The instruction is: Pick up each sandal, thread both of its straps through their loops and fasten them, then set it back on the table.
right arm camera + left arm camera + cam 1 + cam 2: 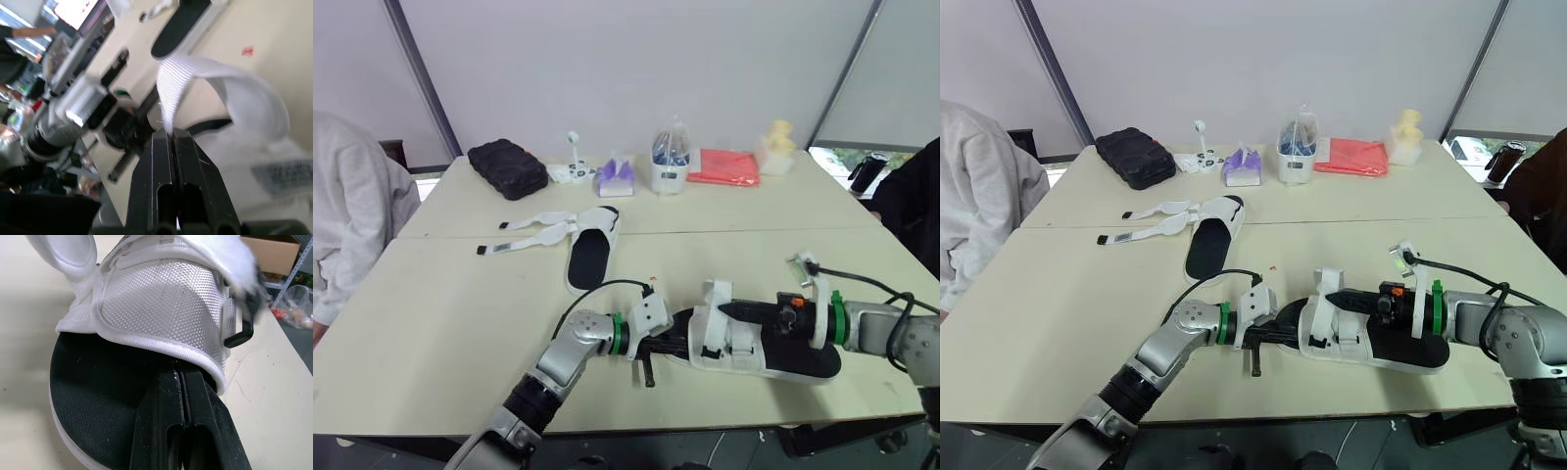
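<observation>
Cream counter [440, 323] is carrying the near sandal [736, 341]; my left fingers [157, 423] are pressing together at its toe, my right fingers [190, 171] are pinching its white strap [188, 73].

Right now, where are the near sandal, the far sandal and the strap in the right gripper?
near sandal [732, 341]: left eye view, on its white upper.
far sandal [589, 258]: left eye view, on its black insole.
strap [195, 73]: right wrist view, on the arched white webbing.
</observation>
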